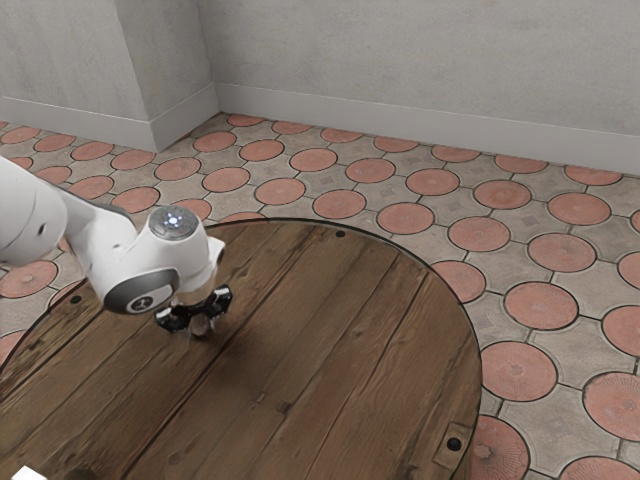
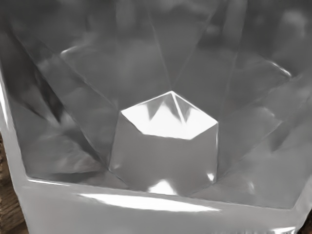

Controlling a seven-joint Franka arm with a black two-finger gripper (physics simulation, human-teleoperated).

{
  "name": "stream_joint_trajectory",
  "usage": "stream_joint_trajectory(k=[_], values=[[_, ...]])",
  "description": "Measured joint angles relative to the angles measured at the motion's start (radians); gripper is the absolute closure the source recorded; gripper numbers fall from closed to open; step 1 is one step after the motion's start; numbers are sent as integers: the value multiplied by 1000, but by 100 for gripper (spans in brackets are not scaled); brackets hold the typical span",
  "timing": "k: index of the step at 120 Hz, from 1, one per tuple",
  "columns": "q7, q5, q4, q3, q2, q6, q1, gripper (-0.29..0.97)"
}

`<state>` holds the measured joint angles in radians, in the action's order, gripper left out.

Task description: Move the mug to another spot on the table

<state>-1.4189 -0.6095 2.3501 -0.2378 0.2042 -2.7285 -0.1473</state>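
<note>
One white robot arm (image 1: 90,245) reached in from the exterior view's left and hung low over a single round counter of dark, weathered wooden planks (image 1: 340,350). Its one black end effector (image 1: 196,322) sat just above the wood, in the part of the counter toward the exterior view's left and nearer the middle than the rim on that side. The arm's wrist covered most of it from above, so I could not tell whether the end effector was released or clenched.

One glossy grey faceted mug (image 2: 168,141) lay directly under the hand. The wrist view looked straight down into it, with angled grey inner walls running down to a pale, many-sided bottom that caught bright highlights. A broad band of its shiny rim crossed close beneath the camera. Beside that rim, a thin strip of the brown counter (image 2: 5,200) showed.

Around the counter spread a floor of round terracotta tiles set in grey mortar (image 1: 480,232), and plain grey walls with a pale skirting board (image 1: 400,50) stood behind it
</note>
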Motion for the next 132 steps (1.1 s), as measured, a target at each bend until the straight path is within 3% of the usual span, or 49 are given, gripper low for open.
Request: stream_joint_trajectory(k=[53, 82, 113, 132], values=[[-6, -246, -4, -14, -30, 5, 0, 62], [-13, -289, 11, -11, -112, -9, -62, 64], [56, -380, 174, 0, -238, -95, -171, 69], [143, -390, 188, 0, -231, -135, -154, 72]])
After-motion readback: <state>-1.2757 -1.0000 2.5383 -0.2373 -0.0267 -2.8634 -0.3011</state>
